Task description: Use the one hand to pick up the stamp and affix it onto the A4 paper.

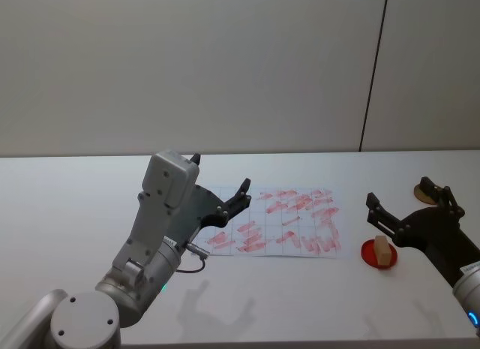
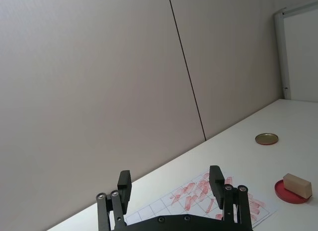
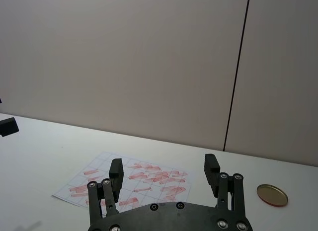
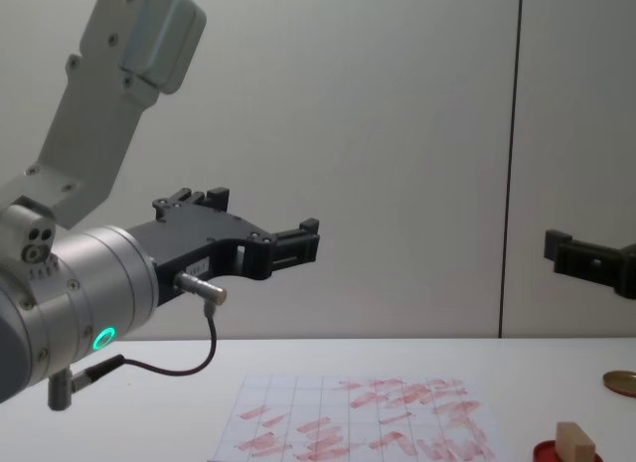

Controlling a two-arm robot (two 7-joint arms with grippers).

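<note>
The stamp (image 1: 385,251), a small tan wooden block, rests on a round red ink pad (image 1: 369,251) at the right of the white table. Left of it, the A4 paper (image 1: 277,221) lies flat, its faint grid covered in red stamp marks. My right gripper (image 1: 397,193), on the arm with the blue ring light, hovers open high above the table and holds nothing. My left gripper (image 1: 220,174), on the arm with the green light, hangs open and empty above the paper's left edge. From the left wrist camera the stamp (image 2: 297,185) is seen lying on the pad.
A gold round lid (image 1: 421,192) lies on the table behind the right gripper. The table (image 1: 75,206) is bare white to the left and in front of the paper. A grey panelled wall stands behind its far edge.
</note>
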